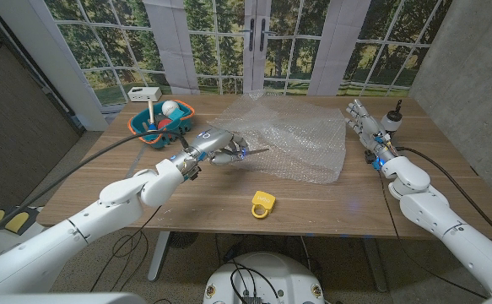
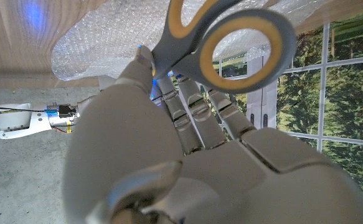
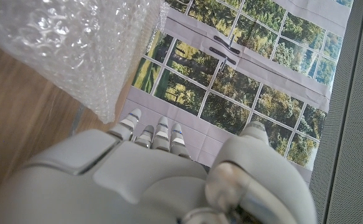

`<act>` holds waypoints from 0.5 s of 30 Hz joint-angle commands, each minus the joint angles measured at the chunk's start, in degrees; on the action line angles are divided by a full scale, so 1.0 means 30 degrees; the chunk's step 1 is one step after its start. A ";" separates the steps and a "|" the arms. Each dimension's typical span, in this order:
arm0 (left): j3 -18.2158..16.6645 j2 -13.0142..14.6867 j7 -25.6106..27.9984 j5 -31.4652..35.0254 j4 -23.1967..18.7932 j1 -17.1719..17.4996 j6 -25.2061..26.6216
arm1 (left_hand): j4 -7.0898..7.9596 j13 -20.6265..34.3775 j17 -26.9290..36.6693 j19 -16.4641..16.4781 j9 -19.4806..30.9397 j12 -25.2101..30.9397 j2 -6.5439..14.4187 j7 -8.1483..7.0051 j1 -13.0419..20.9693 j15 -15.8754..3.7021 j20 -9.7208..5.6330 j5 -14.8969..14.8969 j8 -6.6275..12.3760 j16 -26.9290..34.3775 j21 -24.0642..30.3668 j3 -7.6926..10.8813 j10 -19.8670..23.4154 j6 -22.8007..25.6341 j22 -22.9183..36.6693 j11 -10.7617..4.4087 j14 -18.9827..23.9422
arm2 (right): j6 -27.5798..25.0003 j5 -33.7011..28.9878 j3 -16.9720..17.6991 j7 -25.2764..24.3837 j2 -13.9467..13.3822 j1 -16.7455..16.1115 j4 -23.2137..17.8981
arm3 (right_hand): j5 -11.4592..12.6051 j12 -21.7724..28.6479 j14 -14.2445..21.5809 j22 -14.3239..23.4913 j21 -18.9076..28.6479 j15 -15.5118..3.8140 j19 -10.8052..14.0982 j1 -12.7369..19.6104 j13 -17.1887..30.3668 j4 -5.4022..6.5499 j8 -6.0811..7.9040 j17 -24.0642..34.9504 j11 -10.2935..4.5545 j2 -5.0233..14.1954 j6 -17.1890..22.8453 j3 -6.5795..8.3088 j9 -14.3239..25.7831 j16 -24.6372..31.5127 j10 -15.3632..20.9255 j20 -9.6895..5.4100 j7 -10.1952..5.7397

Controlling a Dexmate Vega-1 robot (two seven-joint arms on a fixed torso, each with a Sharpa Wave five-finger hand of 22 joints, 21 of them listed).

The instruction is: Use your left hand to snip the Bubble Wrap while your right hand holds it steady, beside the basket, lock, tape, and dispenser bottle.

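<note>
Your left hand (image 1: pixel 220 150) gripped the scissors (image 1: pixel 247 153) at the bubble wrap's (image 1: pixel 300 143) nine o'clock edge; your right hand (image 1: pixel 364 122) stood at three o'clock, fingers apart, holding nothing.

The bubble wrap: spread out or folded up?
Spread out: the bubble wrap lies as one rumpled sheet across the table.

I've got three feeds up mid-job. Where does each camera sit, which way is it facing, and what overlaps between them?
Head view: fixed on the head, looking down the table; both arms, left hand gripping scissors, right hand open beside the bubble wrap.
Left wrist view: along the left hand toward the scissors' handles.
Right wrist view: along the right hand toward the window wall.
Shared: bubble wrap in all three.
</note>
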 commanded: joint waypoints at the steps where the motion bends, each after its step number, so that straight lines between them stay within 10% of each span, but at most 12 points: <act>1: -0.0370 -0.0287 0.1057 -0.0762 0.0086 0.0372 -0.0183 | -0.0009 0.0182 -0.0598 0.2523 -0.0166 -0.0424 0.1664 -0.0125 0.2256 -0.0998 -0.1984 0.0141 0.0080 -0.0222 0.1289 -0.0432 0.0070 0.0232 0.0260 0.0383 0.0387 | 0.0115 -0.0026 0.0128 -0.0084 -0.0106 -0.0123 -0.0230 | -0.0064 0.0057 0.0080 0.0083 0.0148 -0.0020 0.0145 -0.0152 0.0040 0.0004 0.0075 0.0002 -0.0034 0.0037 0.0108 0.0070 0.0039 0.0194 0.0084 0.0045 -0.0031; 8: -0.0498 -0.0355 0.1600 -0.1216 0.0400 0.0421 -0.0975 | 0.0119 0.0886 -0.1350 0.7263 -0.0368 -0.1058 0.1541 -0.0411 0.2540 -0.0987 -0.1403 0.0140 0.0006 -0.0311 0.4310 -0.1130 0.0085 0.0173 0.0602 0.0120 0.0695 | 0.0167 -0.0050 0.0175 -0.0106 -0.0138 -0.0184 -0.0327 | -0.0065 0.0055 0.0086 0.0082 0.0148 -0.0018 0.0155 -0.0152 0.0040 -0.0007 0.0081 0.0001 -0.0038 0.0036 0.0126 0.0087 0.0039 0.0194 0.0088 0.0042 -0.0011; 15: -0.0549 -0.0492 0.2190 -0.0930 0.0665 0.0353 -0.1346 | 0.0213 0.1132 -0.1223 0.7815 -0.0343 -0.1219 0.1572 -0.0638 0.2485 -0.0959 -0.1880 0.0200 0.0009 -0.0229 0.4751 -0.1230 0.0004 0.0131 0.0520 0.0017 0.0612 | 0.0217 -0.0102 0.0144 -0.0085 -0.0097 -0.0123 -0.0311 | -0.0068 0.0048 0.0084 0.0082 0.0144 -0.0013 0.0158 -0.0162 0.0040 -0.0018 0.0075 0.0001 -0.0086 0.0025 0.0114 0.0099 0.0039 0.0190 0.0084 0.0045 -0.0020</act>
